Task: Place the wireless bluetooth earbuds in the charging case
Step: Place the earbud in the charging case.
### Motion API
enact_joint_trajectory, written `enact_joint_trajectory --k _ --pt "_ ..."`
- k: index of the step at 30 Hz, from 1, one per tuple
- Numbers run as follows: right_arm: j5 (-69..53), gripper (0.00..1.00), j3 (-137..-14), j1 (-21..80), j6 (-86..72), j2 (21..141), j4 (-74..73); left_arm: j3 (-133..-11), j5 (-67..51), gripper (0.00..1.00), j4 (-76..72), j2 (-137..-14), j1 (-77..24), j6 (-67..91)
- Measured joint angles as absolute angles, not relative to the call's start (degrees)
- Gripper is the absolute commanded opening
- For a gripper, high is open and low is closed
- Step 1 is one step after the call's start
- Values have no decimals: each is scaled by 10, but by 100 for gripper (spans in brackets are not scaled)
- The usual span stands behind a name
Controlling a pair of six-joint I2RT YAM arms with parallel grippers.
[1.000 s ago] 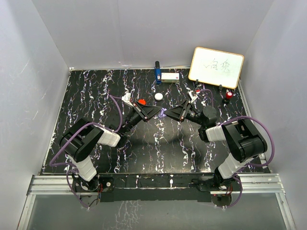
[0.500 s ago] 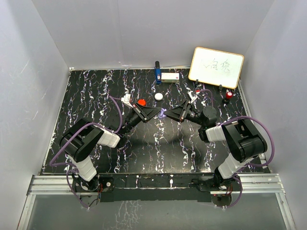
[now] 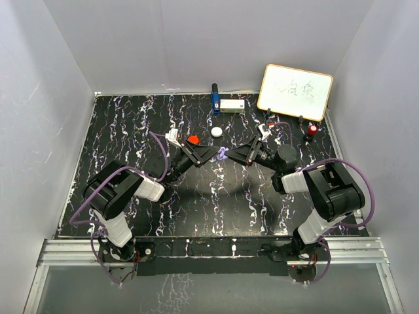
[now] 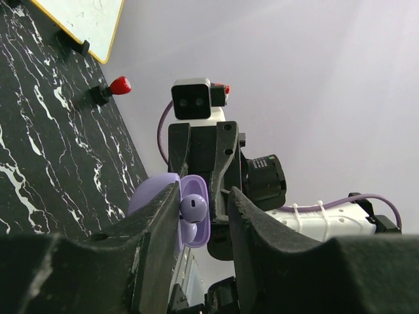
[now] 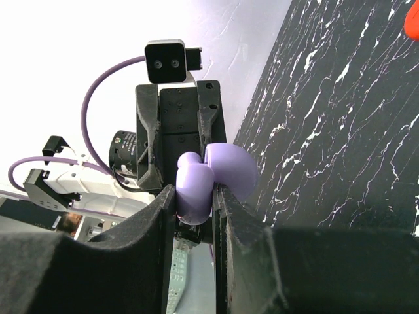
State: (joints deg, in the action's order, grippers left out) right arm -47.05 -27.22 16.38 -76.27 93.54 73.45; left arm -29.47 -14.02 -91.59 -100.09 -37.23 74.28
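Top external view: on the black table (image 3: pixel 131 131), veined white like marble, the two grippers meet tip to tip near its centre, with a small purple charging case (image 3: pixel 222 155) between them. Right wrist view: the right gripper (image 5: pixel 194 193) has both matte black fingers pressed against the smooth, rounded body of the case and is clamped on it. The domed lid stands open toward 1 o'clock. Left wrist view: the left gripper (image 4: pixel 204 199) has its jaws apart, with a dark gap on the 3 o'clock side of the case. One glossy purple earbud (image 4: pixel 194 208), round-headed, sits in the open shell of the case. A round red pod (image 3: pixel 193 140) lies at 10 o'clock from the case and a round white pod (image 3: pixel 217 131) at 12 o'clock, both apart from it. A framed whiteboard (image 3: pixel 294 91) leans at the table's 1 o'clock corner.
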Motion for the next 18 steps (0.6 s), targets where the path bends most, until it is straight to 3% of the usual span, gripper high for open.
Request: enact_joint_trajectory --k 9,18 --pt "-470 0 -272 162 -762 938 735 -295 -139 38 -916 -1006 -372 741" --pt "-469 0 -272 161 -762 939 736 -292 -135 48 -917 -1008 -372 741"
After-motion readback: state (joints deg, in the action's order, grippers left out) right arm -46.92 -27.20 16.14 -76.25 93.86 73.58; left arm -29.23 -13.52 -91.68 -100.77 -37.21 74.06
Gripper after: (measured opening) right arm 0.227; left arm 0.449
